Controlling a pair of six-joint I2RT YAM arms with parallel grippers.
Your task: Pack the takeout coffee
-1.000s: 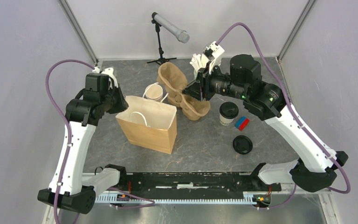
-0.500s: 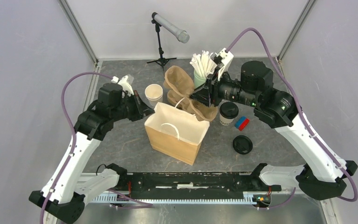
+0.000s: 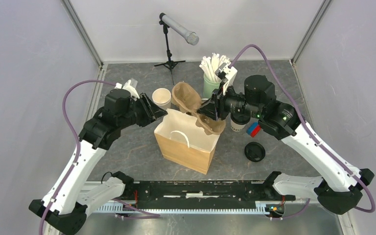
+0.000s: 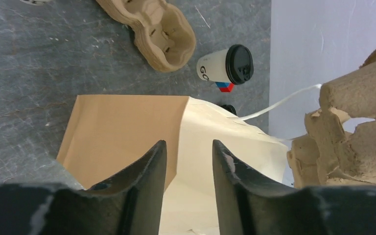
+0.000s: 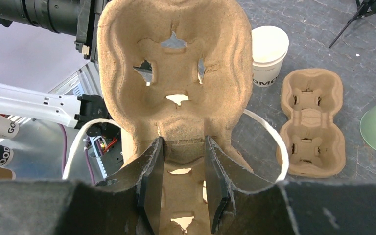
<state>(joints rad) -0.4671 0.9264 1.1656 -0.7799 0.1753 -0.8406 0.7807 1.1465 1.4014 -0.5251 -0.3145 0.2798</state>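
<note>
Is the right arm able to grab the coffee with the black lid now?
Probably not yet. The right tool is shut on the cardboard cup tray over the paper bag, so it must let go first. The coffee stands beside that arm.

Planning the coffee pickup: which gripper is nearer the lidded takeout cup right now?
Right. The right gripper, clamped on a pulp carrier, sits just beside the takeout coffee; the left gripper is at the paper bag's opposite side, farther away.

A small white paper takeout coffee [image 4: 223,66] with dark side print is standing upright, wearing its round black lid, sitting toward three o'clock in the overhead view.
</note>
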